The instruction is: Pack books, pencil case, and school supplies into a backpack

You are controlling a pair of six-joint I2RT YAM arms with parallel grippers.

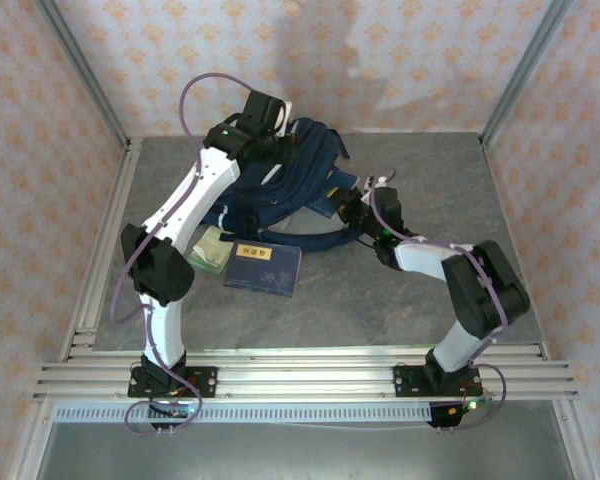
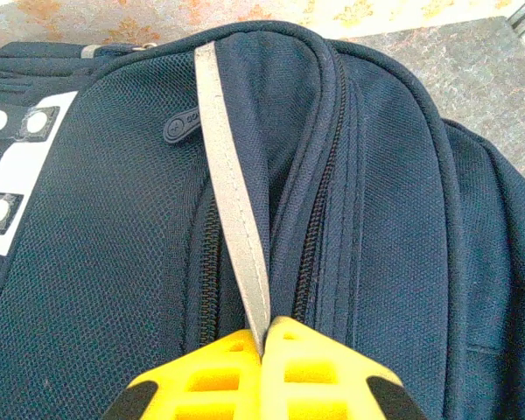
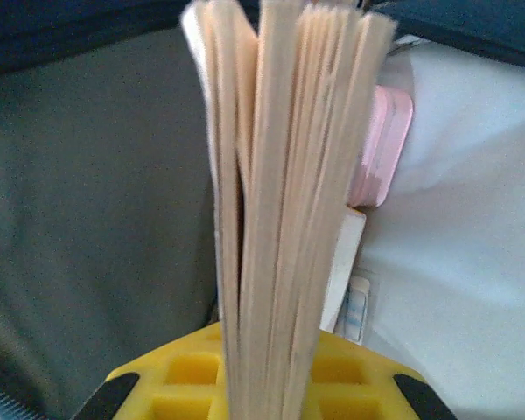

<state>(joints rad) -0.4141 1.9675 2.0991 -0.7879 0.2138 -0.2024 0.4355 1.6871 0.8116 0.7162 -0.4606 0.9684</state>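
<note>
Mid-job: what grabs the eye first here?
The navy backpack, far centre in the top view, with the left claw pinching its grey strip. The right claw grips a book edge-on, a pink case just behind it. A navy book lies flat on the table before the backpack.

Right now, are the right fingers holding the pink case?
No, the right fingers are clamped on book pages; the pink case lies beyond them.

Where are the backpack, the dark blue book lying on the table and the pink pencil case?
backpack [image 2: 105, 227]: left wrist view, mesh front panel.
dark blue book [image 1: 263, 268]: top view, middle of its cover.
pencil case [image 3: 383, 144]: right wrist view, pink side edge.
</note>
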